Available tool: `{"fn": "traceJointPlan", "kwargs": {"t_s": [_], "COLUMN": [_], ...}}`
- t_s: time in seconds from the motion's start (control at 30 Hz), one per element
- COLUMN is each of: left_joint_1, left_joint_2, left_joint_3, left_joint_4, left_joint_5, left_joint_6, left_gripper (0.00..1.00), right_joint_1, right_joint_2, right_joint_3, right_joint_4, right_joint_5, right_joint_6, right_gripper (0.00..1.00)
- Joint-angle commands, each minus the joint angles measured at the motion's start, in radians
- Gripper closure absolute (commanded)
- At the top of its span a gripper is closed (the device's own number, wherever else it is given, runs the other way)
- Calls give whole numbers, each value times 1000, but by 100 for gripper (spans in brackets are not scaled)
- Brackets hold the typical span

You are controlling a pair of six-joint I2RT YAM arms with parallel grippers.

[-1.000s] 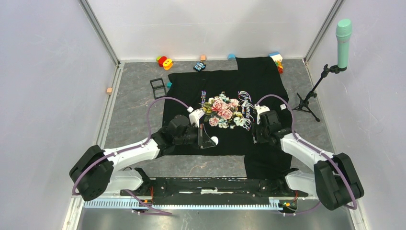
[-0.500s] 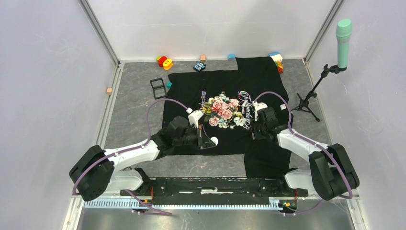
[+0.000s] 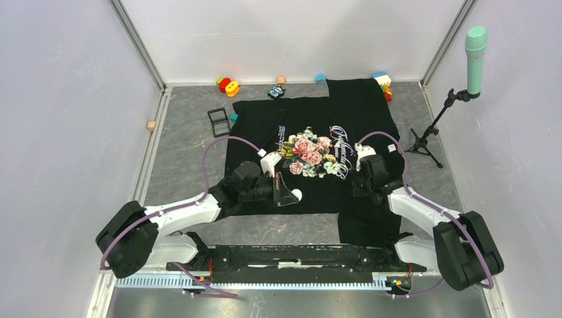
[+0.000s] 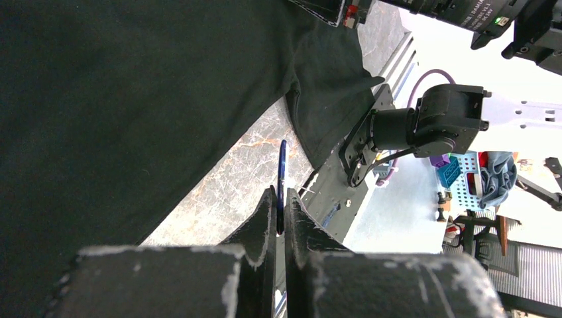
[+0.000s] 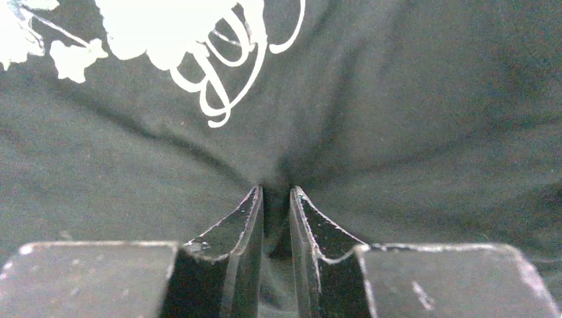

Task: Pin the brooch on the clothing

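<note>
- The table (image 3: pixel 185 146) has a grey marbled top, with pale walls on three sides
- The black T-shirt (image 3: pixel 358 106) lies spread flat across the middle of the table; its pink-and-white rose print (image 3: pixel 308 151) and pale cursive lettering face up, and one sleeve reaches toward the back wall
- The left arm reaches in from the near left, and its left gripper (image 3: pixel 288 192) sits over the shirt's near part, just on the near side of the rose print
- The right arm reaches in from the near right, and its right gripper (image 3: pixel 359 180) points down onto the shirt just right of the lettering
- A microphone stand (image 3: pixel 431 132) holding a green microphone (image 3: pixel 475 50) stands on the table at the far right, clear of the shirt
- A black square frame (image 3: pixel 219 121) lies off the shirt's left sleeve, with a small teal cube (image 3: pixel 234 117) just beside it
- Small coloured toys (image 3: pixel 228 85) sit along the back wall, and an orange cube (image 3: pixel 152 125) sits alone by the left wall
- In the right wrist view the fingers (image 5: pixel 242 232) are drawn nearly together with a small fold of black cloth nipped between them, and creases run out from that spot
- The brooch (image 4: pixel 282 172) is a thin blue disc seen edge-on, clamped between the fully closed left fingertips (image 4: pixel 265 218) and held above the shirt's near hem
</note>
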Motion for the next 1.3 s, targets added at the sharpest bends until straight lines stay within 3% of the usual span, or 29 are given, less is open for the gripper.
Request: {"fn": "traceJointPlan", "kwargs": {"t_s": [0.0, 0.77, 1.27], "left_joint_1": [0, 0, 0], "left_joint_2": [-14, -13, -6], "left_joint_3": [-13, -13, -12], "left_joint_4": [44, 45, 44], "left_joint_5": [-8, -3, -1], "left_joint_6": [-17, -12, -12], "left_gripper": [98, 98, 98], "right_joint_1": [5, 6, 4], "right_joint_2": [-35, -32, -40], "right_joint_3": [-49, 50, 58], "right_joint_4": [-113, -116, -86], "right_joint_5": [-40, -54, -54], "right_joint_6": [34, -5, 8], "right_gripper": [74, 68, 69]}}
